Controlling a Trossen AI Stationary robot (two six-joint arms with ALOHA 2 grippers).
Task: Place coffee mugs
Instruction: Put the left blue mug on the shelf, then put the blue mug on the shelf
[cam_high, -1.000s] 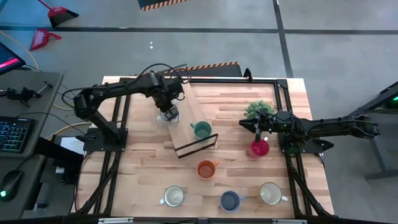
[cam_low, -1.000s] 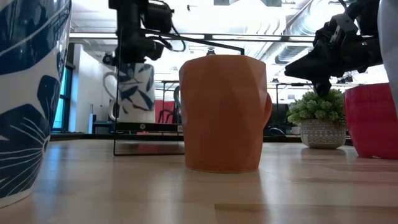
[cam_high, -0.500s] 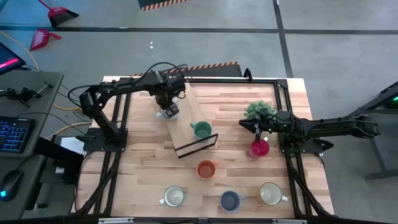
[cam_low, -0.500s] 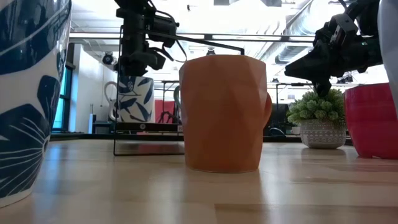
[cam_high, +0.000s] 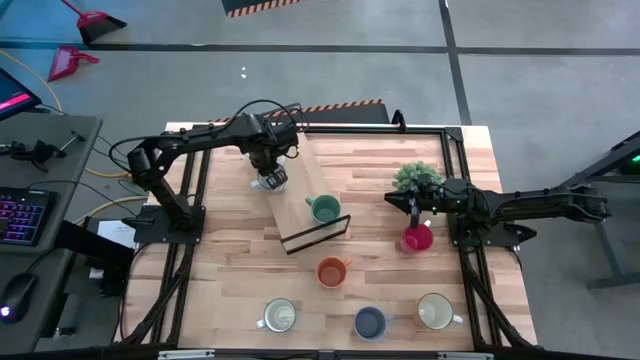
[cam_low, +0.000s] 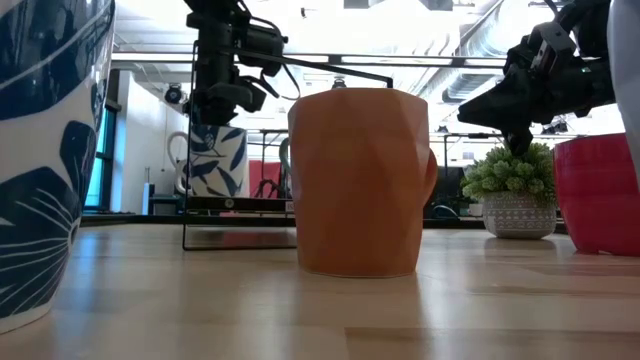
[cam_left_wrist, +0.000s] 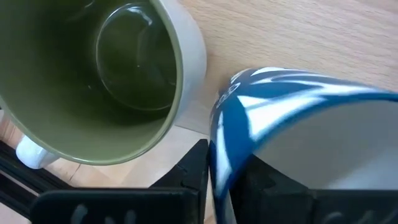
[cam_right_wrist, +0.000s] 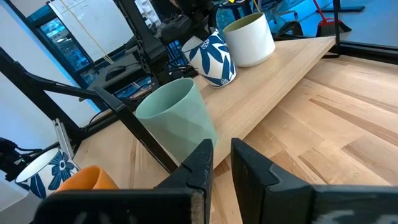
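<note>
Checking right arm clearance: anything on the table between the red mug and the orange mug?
Nothing: in the high view only bare wood lies between the red mug and the orange mug. The right gripper hangs just above the red mug.

The light wooden table (cam_high: 230, 270) carries a raised wooden shelf (cam_high: 305, 195), a small potted plant (cam_high: 417, 177), and red (cam_high: 417, 238), orange (cam_high: 331, 271), blue (cam_high: 369, 322) and two pale mugs (cam_high: 279, 316) (cam_high: 434, 311).
</note>
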